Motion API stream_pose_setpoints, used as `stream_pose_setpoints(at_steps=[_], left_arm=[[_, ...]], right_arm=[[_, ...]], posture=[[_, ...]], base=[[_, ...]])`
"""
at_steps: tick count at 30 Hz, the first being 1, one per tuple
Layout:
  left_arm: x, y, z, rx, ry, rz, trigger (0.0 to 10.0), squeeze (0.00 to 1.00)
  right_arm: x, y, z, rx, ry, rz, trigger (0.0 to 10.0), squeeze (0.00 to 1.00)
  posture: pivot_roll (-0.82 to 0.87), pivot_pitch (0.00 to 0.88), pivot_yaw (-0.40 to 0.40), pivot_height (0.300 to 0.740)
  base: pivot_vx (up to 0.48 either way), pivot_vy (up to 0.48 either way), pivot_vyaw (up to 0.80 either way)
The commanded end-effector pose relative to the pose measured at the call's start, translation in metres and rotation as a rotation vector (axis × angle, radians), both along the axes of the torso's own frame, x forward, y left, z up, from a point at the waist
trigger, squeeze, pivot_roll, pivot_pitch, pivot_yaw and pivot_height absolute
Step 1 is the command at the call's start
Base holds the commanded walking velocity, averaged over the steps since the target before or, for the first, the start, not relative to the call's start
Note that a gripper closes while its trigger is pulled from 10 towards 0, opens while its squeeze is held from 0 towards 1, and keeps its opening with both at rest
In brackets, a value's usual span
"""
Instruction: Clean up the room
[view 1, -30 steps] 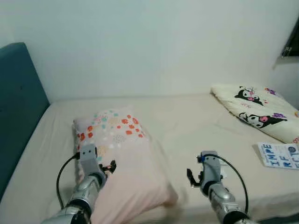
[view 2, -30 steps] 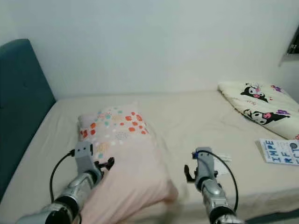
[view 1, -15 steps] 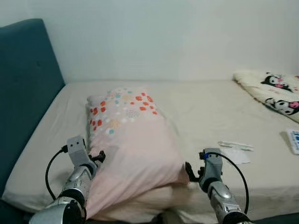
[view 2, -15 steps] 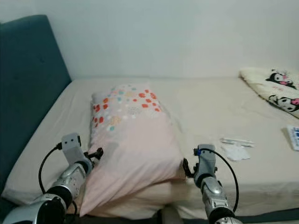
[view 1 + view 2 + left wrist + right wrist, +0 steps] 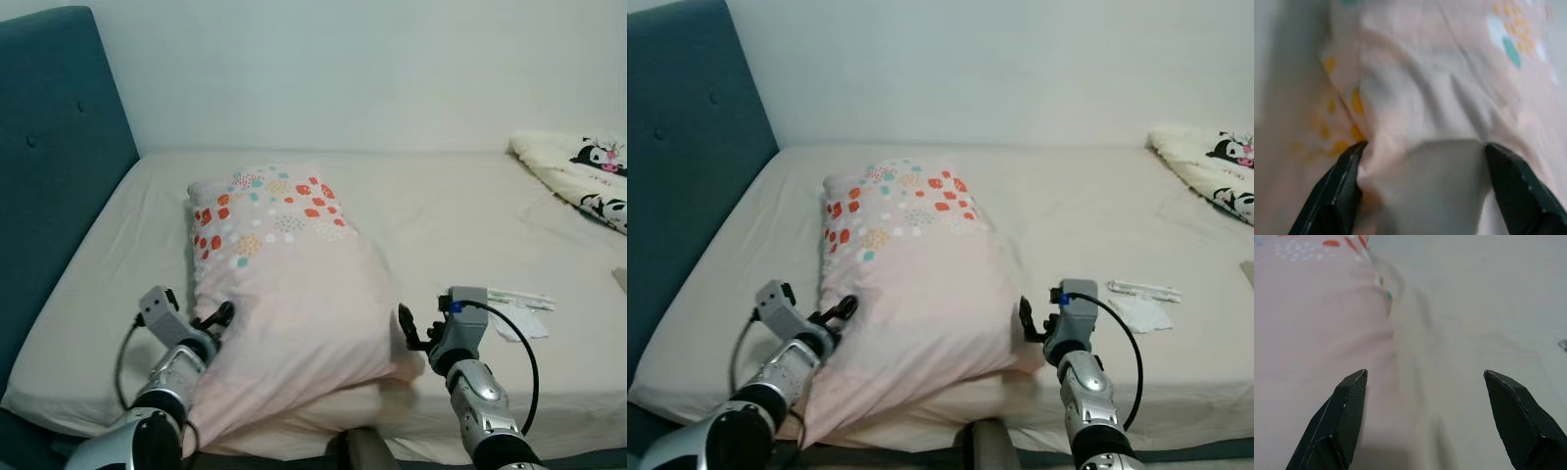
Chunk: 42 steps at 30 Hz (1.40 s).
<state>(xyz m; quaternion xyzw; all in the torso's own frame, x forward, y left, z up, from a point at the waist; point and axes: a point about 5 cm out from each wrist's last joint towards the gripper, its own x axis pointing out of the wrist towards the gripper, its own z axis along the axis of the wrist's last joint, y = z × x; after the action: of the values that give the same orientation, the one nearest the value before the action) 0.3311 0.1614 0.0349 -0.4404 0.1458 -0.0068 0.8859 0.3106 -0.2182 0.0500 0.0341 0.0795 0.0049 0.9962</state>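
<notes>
A pink pillow with orange and teal dots at its far end lies lengthwise on the beige bed. My left gripper is pressed into the pillow's near left side. In the left wrist view its fingers are spread wide, and the pillow fabric bulges between them. My right gripper stands open at the pillow's near right edge. The right wrist view has the pillow by one finger and bare sheet by the other.
A teal padded headboard rises along the bed's left side. A folded cartoon-print blanket lies at the far right. A white strip and a crumpled tissue lie right of my right gripper. The bed's near edge is just below my arms.
The camera has swung left, bringing more headboard into view and pushing the blanket to the edge. My right gripper has closed in on the pillow's right edge. The left stays against its left side.
</notes>
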Motion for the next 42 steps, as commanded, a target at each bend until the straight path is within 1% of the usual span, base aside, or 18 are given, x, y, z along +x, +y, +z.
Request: stream_pose_setpoints(at_steps=[1, 2, 4, 5, 10, 12, 14, 15, 16, 17, 18, 19, 20, 24, 27, 34, 36, 42], left_arm=[[0.001, -0.011, 0.003, -0.104, -0.044, -0.048, 10.0, 0.00], [0.001, -0.011, 0.003, -0.104, -0.044, -0.048, 10.0, 0.00], [0.000, -0.027, 0.005, -0.133, -0.092, -0.152, 10.0, 0.00], [0.000, -0.027, 0.005, -0.133, -0.092, -0.152, 10.0, 0.00], [-0.003, -0.057, 0.008, -0.206, -0.145, -0.285, 10.0, 0.00], [-0.003, -0.063, 0.010, -0.220, -0.159, -0.305, 10.0, 0.00], [-0.003, -0.079, 0.014, -0.196, -0.184, -0.379, 10.0, 0.00], [-0.003, -0.079, 0.014, -0.196, -0.184, -0.379, 10.0, 0.00], [-0.004, -0.086, 0.016, -0.185, -0.197, -0.413, 10.0, 0.00], [-0.003, -0.093, 0.019, -0.199, -0.208, -0.423, 8.1, 0.00], [-0.003, -0.093, 0.019, -0.199, -0.208, -0.423, 8.1, 0.00], [-0.002, -0.098, 0.021, -0.209, -0.214, -0.427, 0.0, 0.00], [-0.001, -0.104, 0.023, -0.210, -0.208, -0.429, 0.0, 0.00], [-0.001, -0.109, 0.024, -0.189, -0.203, -0.438, 0.0, 0.00], [-0.001, -0.112, 0.024, -0.126, -0.179, -0.455, 0.0, 0.00], [0.009, -0.102, 0.029, -0.041, -0.167, -0.388, 0.0, 0.00], [0.009, -0.102, 0.029, -0.041, -0.167, -0.388, 0.0, 0.00], [0.029, -0.094, 0.058, 0.044, -0.243, -0.380, 0.0, 0.00]], right_arm=[[-0.003, -0.001, -0.003, 0.011, 0.012, -0.004, 10.0, 0.00], [-0.003, -0.001, -0.003, 0.011, 0.012, -0.004, 10.0, 0.00], [-0.005, -0.003, -0.003, 0.006, 0.013, -0.010, 10.0, 0.00], [-0.005, -0.003, -0.003, 0.006, 0.013, -0.010, 10.0, 0.00], [-0.008, -0.010, -0.001, -0.002, 0.012, -0.030, 10.0, 0.00], [-0.008, -0.011, -0.001, -0.004, 0.012, -0.033, 10.0, 0.00], [-0.008, -0.012, -0.001, -0.005, 0.015, -0.038, 10.0, 0.00], [-0.008, -0.012, -0.001, -0.005, 0.015, -0.038, 10.0, 0.00], [-0.008, -0.012, -0.001, -0.005, 0.015, -0.039, 10.0, 0.00], [-0.008, -0.011, 0.000, -0.008, 0.015, -0.038, 10.0, 0.00], [-0.008, -0.011, 0.000, -0.008, 0.015, -0.038, 10.0, 0.00], [-0.007, -0.011, 0.001, -0.010, 0.014, -0.038, 10.0, 0.00], [-0.006, -0.011, 0.002, -0.011, 0.011, -0.041, 10.0, 0.00], [-0.005, -0.011, 0.003, -0.010, 0.010, -0.043, 10.0, 0.00], [-0.004, -0.010, 0.005, -0.010, 0.008, -0.044, 10.0, 0.00], [-0.001, -0.008, 0.008, -0.009, 0.000, -0.044, 10.0, 0.00], [-0.001, -0.008, 0.008, -0.009, 0.000, -0.044, 10.0, 0.00], [0.003, -0.003, 0.011, -0.003, -0.009, -0.043, 10.0, 0.00]], posture=[[-0.18, 0.051, 0.006, 0.581], [-0.18, 0.051, 0.006, 0.581], [-0.18, 0.053, 0.004, 0.581], [-0.18, 0.053, 0.004, 0.581], [-0.19, 0.064, 0.006, 0.581], [-0.18, 0.063, 0.006, 0.581], [-0.18, 0.063, 0.005, 0.581], [-0.18, 0.063, 0.005, 0.581], [-0.18, 0.063, 0.005, 0.581], [-0.18, 0.062, 0.005, 0.581], [-0.18, 0.062, 0.005, 0.581], [-0.18, 0.062, 0.005, 0.581], [-0.18, 0.060, 0.009, 0.581], [-0.17, 0.060, 0.009, 0.581], [-0.17, 0.056, 0.013, 0.581], [-0.15, 0.051, 0.018, 0.581], [-0.15, 0.051, 0.018, 0.581], [-0.13, 0.043, 0.024, 0.581]], base=[[0.000, 0.000, 0.00], [0.000, 0.000, 0.00], [0.000, 0.000, 0.00], [0.000, 0.000, 0.00], [0.000, 0.000, 0.00], [0.000, 0.000, 0.00], [0.000, 0.000, 0.00], [0.000, 0.000, 0.00], [0.000, 0.000, 0.00], [0.000, 0.000, 0.00], [0.000, 0.000, 0.00], [0.000, 0.000, 0.00], [0.000, 0.000, 0.00], [0.000, 0.000, 0.00], [0.000, 0.000, 0.00], [0.000, 0.000, 0.00], [0.000, 0.000, 0.00], [0.000, 0.000, 0.00]])
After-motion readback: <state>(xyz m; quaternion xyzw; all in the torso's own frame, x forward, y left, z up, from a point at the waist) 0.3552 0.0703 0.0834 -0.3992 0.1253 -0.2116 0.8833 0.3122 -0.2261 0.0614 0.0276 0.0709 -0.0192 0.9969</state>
